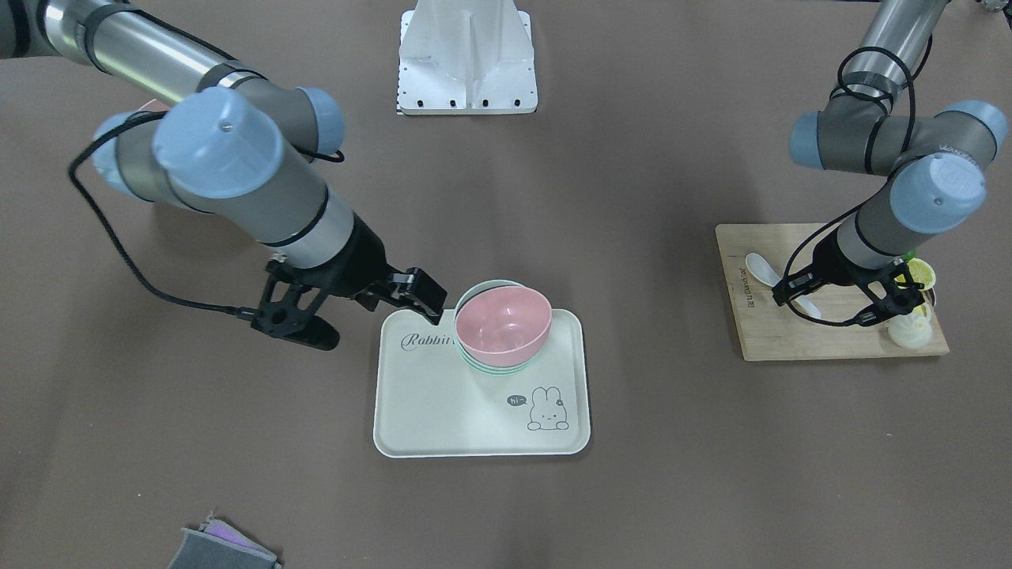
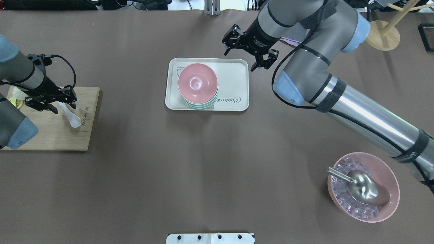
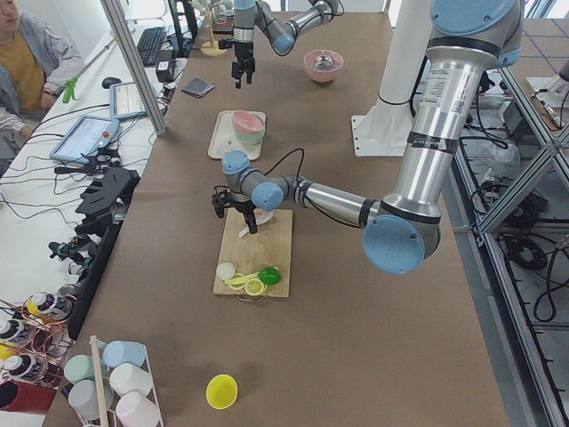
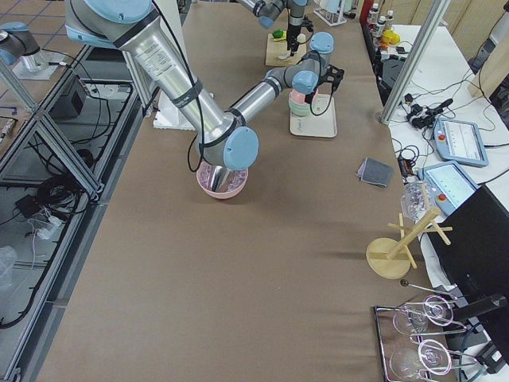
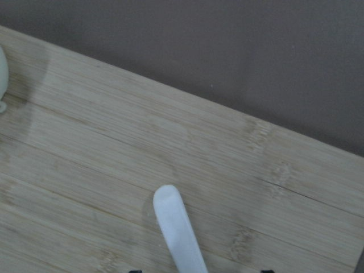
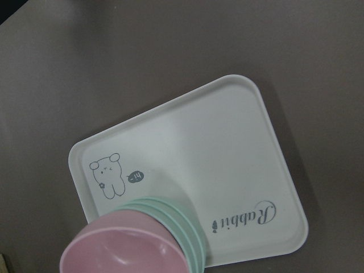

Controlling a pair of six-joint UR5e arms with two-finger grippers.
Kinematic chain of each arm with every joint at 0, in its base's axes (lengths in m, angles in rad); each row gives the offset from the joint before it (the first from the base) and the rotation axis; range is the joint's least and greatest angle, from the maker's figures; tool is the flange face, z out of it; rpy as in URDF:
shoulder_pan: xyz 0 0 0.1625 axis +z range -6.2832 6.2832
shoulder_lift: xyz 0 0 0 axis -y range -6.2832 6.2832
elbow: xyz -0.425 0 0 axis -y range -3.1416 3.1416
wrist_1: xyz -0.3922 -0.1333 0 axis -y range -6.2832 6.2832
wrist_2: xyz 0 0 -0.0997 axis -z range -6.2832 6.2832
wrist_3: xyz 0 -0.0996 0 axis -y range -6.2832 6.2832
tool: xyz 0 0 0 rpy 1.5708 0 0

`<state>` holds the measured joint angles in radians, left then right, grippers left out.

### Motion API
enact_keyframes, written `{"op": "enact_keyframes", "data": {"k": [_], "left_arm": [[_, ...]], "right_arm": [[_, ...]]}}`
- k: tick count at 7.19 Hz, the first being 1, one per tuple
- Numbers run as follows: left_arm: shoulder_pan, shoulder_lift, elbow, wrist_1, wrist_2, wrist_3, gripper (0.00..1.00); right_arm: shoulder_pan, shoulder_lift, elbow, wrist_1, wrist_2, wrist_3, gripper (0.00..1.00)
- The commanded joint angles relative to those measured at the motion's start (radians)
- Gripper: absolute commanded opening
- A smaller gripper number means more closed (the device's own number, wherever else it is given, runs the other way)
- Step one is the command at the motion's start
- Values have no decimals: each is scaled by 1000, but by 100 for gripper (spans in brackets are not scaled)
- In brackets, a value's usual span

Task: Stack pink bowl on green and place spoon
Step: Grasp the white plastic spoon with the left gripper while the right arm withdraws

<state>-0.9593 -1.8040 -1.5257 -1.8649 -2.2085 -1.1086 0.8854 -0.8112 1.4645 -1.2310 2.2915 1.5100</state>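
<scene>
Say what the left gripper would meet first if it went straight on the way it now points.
Probably the spoon: the left gripper points down at its handle, jaws open either side, with the wooden board beneath. Its height above the handle is unclear.

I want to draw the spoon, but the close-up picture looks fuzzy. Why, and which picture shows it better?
Left wrist view: the spoon sits very near the lens, so its handle looks soft and is cut off at the bottom edge. Overhead view: its scoop shows sharply on the wooden board, in even light.
</scene>
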Motion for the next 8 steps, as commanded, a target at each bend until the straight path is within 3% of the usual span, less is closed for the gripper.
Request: {"op": "enact_keyframes", "data": {"k": [1, 2, 3, 4, 5, 7, 8], "left_arm": [[1, 0, 12, -13, 0, -22, 38], [1, -1, 12, -14, 0, -37, 36], [2, -1, 7, -14, 0, -51, 28], [2, -3, 7, -14, -3, -83, 8], [2, -6, 6, -14, -7, -92, 0], [1, -41, -13, 1, -52, -109, 0], [1, -110, -14, 6, -97, -191, 0]], "right_arm": [[110, -87, 40, 1, 135, -58, 100], [142, -138, 68, 1, 152, -103, 100], [171, -163, 74, -4, 178, -147, 100], [194, -181, 76, -4, 201, -169, 100], [213, -186, 76, -5, 226, -180, 100], [256, -192, 77, -7, 262, -182, 100], [294, -216, 82, -5, 291, -189, 100]]}}
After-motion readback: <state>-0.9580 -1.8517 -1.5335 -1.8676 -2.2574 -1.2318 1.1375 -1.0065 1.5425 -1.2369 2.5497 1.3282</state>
